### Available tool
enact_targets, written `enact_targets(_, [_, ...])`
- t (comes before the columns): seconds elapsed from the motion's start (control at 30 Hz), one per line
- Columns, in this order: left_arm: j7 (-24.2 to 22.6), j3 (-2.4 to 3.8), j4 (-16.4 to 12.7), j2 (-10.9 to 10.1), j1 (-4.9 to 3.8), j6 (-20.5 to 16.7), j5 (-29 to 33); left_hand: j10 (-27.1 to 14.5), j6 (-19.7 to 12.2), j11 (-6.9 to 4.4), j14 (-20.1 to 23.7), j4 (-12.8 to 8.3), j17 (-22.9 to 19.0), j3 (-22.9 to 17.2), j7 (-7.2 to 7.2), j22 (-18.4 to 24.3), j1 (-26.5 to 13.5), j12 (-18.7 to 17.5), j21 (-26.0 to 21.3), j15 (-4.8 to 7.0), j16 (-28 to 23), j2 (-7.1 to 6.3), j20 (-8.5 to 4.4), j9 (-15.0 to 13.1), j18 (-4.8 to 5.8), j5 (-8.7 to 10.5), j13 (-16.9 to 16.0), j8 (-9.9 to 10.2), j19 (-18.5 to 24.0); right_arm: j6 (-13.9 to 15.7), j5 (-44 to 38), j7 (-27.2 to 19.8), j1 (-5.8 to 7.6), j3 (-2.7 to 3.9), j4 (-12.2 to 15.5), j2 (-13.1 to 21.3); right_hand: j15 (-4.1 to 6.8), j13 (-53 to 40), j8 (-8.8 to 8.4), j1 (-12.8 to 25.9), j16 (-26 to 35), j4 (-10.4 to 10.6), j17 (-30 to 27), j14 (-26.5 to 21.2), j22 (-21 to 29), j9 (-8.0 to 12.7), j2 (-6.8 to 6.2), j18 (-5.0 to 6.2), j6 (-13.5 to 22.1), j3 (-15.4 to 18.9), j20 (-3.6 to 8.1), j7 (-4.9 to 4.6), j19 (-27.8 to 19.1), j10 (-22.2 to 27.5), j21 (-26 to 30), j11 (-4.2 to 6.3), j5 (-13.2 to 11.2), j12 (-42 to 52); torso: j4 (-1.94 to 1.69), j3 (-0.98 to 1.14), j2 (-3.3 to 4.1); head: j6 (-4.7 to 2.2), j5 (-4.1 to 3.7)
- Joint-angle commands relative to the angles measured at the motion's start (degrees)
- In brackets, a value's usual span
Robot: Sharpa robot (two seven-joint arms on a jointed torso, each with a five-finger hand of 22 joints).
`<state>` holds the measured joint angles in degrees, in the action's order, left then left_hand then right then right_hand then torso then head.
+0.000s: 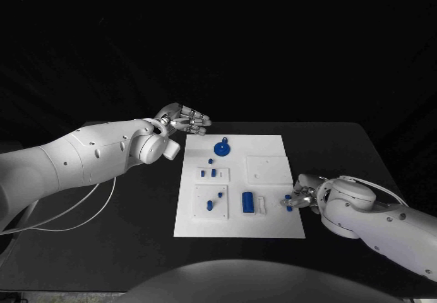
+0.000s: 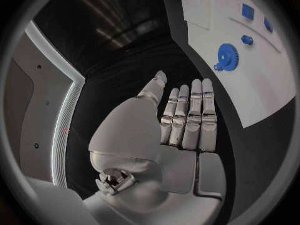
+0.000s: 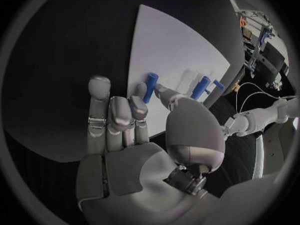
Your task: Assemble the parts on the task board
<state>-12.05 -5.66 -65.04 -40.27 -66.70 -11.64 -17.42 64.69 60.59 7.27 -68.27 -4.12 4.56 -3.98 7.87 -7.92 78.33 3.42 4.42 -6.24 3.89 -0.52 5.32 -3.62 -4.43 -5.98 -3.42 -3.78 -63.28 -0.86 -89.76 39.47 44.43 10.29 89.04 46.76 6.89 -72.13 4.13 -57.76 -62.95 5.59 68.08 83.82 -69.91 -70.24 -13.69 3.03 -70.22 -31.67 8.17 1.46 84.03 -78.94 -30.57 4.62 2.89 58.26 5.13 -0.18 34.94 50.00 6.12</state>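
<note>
Pinching a blue peg (image 3: 150,86) at the task board (image 1: 273,227) edge, right hand (image 1: 303,197) fingers grasp it; left hand (image 1: 185,118) released.

Blue parts (image 1: 247,201), white task board (image 1: 273,224), black table (image 1: 136,252).

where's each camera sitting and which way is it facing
Head view: on the robot's head, looking down at the task board; both arms show.
Left wrist view: behind the left hand, facing the board's gear.
Right wrist view: behind the right hand, which pinches a blue peg.
All three share the board.
</note>
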Motion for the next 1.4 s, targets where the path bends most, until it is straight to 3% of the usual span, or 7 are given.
enact_targets(0.03, [-0.3, 0.04, -0.1, 0.0, 0.0, 0.7, -0.1, -0.4, -0.4, 0.01, 0.3, 0.4, 0.1, 0.0, -0.03, 0.1, -0.1, 0.1, 0.2, -0.07, -0.3, 0.21, 0.07, 0.0, 0.13, 0.14, 0.1, 0.2, -0.5, -2.9, -1.6, 0.1, -1.13, -1.27, -0.8, -0.5, 0.22, 0.1, -0.48, -0.9, 0.3, -0.4, -0.1, 0.3, 0.0, 0.5, 0.43, -0.92, 0.8, -1.1, 0.32, 0.18, 2.5, 0.0, 0.4, 0.09, -0.1, -0.1, 0.0, 0.02, 0.02, 0.0, 0.05])
enact_targets(0.13, [-0.2, 0.04, -0.1, 0.0, 0.0, 0.7, -0.1, -0.4, -0.5, 0.02, 0.3, 0.6, 0.1, 0.1, -0.01, 0.2, -0.1, 0.1, 0.2, -0.08, -0.3, 0.24, 0.07, 0.0, 0.13, 0.13, 0.1, 0.2, -0.5, -2.9, -1.5, -0.1, -1.28, -1.58, -0.7, -0.7, 0.1, 0.2, -0.43, -1.0, 0.4, -2.7, -0.3, 0.3, 0.0, 1.2, 0.93, -0.81, 1.3, -6.1, 0.16, 0.3, 2.5, 0.2, 0.4, 0.03, 1.7, -0.1, 0.03, 0.03, 0.03, 0.0, 0.16])
enact_targets(0.23, [-0.1, 0.04, -0.2, 0.0, 0.0, 0.7, -0.1, -0.4, -0.5, 0.02, 0.3, 0.6, 0.1, 0.1, -0.01, 0.2, -0.1, 0.1, 0.2, -0.08, -0.3, 0.24, 0.07, 0.0, 0.13, 0.13, 0.1, 0.2, -0.5, -2.7, -0.2, -0.3, -1.35, -1.72, -0.5, -0.7, 0.18, 0.3, -0.38, 0.0, 0.4, -5.6, -0.5, 0.3, -0.1, 1.1, 1.58, -0.73, 1.9, -10.1, 0.16, 0.16, 2.5, 0.3, 0.6, 0.08, 7.9, -0.1, 0.02, 0.02, 0.02, 0.0, 0.18])
enact_targets(0.43, [-0.1, 0.04, -0.2, -0.1, 0.0, 0.7, -0.1, -0.4, -0.5, 0.02, 0.3, 0.6, 0.1, 0.1, -0.01, 0.2, -0.1, 0.1, 0.2, -0.08, -0.3, 0.24, 0.07, 0.0, 0.13, 0.13, 0.1, 0.2, -0.5, -1.6, 4.7, -0.7, -1.41, -1.81, 0.2, -0.7, 0.03, 0.7, -0.26, 2.9, 0.4, -11.9, -0.7, 0.1, -0.4, -3.1, 5.1, -0.31, 2.9, -16.6, 0.03, -1.01, 2.5, 0.2, 0.5, -0.3, 14.9, -0.3, 0.04, 0.03, 0.03, 0.0, 0.33])
enact_targets(0.73, [0.0, 0.03, -0.3, -0.1, 0.0, 0.6, -0.1, -0.4, -0.5, 0.02, 0.3, 0.6, 0.1, 0.0, -0.01, 0.3, 0.0, 0.1, 0.2, -0.07, -0.3, 0.32, 0.07, 0.0, 0.13, 0.12, 0.1, 0.2, -0.5, 1.4, 11.9, -1.2, -1.38, -1.17, 1.9, 0.1, 0.02, 0.9, -0.35, 3.8, 0.6, -13.8, -1.1, 0.1, -0.9, -4.9, 5.98, -0.08, 2.8, -18.5, -0.01, -1.28, 2.5, 0.4, 0.4, -0.35, 15.8, -0.4, 0.04, 0.0, 0.01, 0.0, 0.44])
enact_targets(1.2, [0.1, 0.03, -0.3, -0.2, 0.0, 0.7, -0.1, -0.4, -0.5, 0.02, 0.3, 0.6, 0.1, 0.0, -0.01, 0.3, 0.0, 0.1, 0.2, -0.07, -0.3, 0.32, 0.07, 0.0, 0.13, 0.12, 0.1, 0.2, -0.5, 4.6, 14.5, -1.7, -1.24, 2.41, 6.0, 0.2, 0.07, 1.0, -0.36, 3.7, 0.7, -13.9, -1.2, 0.0, -0.9, -5.1, 5.81, -0.02, 2.7, -18.7, 0.03, -1.26, 2.5, 0.4, 0.5, -0.32, 16.2, -0.4, 0.06, 0.04, 0.03, 0.0, 0.52])
enact_targets(1.4, [0.2, 0.03, -0.3, -0.2, 0.0, 0.7, -0.1, -0.4, -0.5, 0.02, 0.3, 0.6, 0.1, 0.0, -0.01, 0.3, 0.0, 0.1, 0.2, -0.07, -0.3, 0.32, 0.07, 0.0, 0.13, 0.12, 0.1, 0.2, -0.5, 4.7, 14.6, -1.7, -1.19, 3.12, 7.2, -0.4, 0.07, 1.1, -0.37, 3.6, 0.7, -13.8, -1.2, 0.0, -0.9, -5.2, 5.75, -0.02, 2.6, -18.7, 0.03, -1.25, 2.5, 0.4, 0.5, -0.31, 16.3, -0.4, 0.03, 0.03, 0.07, 0.0, 0.52])
